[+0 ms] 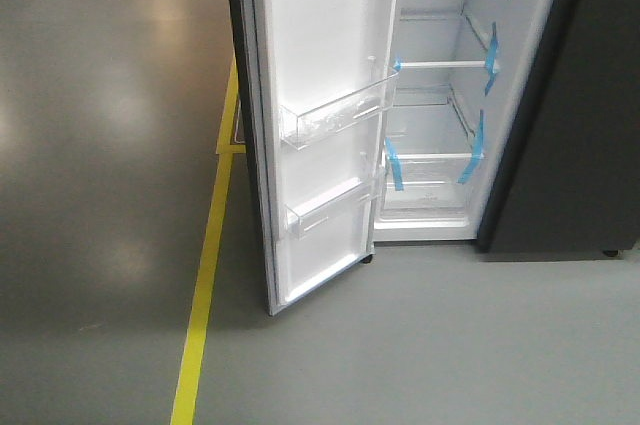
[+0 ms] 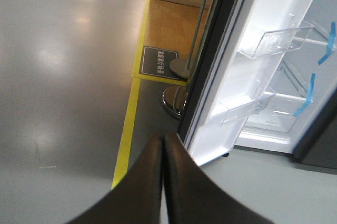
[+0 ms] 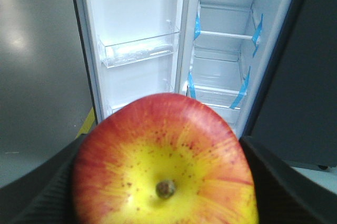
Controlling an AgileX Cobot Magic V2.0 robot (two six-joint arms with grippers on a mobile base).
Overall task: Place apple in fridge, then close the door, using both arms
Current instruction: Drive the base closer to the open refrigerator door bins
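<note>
The right gripper point(image 3: 164, 195), clamped on the apple point(image 3: 158, 145), could knock it against a glass shelf point(image 1: 445, 64) edge and drop it, while the left gripper point(image 2: 163, 179), closed on nothing, hangs near the door point(image 1: 320, 35).

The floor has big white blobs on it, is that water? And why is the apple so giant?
Front view: the blobs on the floor look like soft glare from lights, not water. Right wrist view: the apple fills the frame because it sits right by the camera.
</note>
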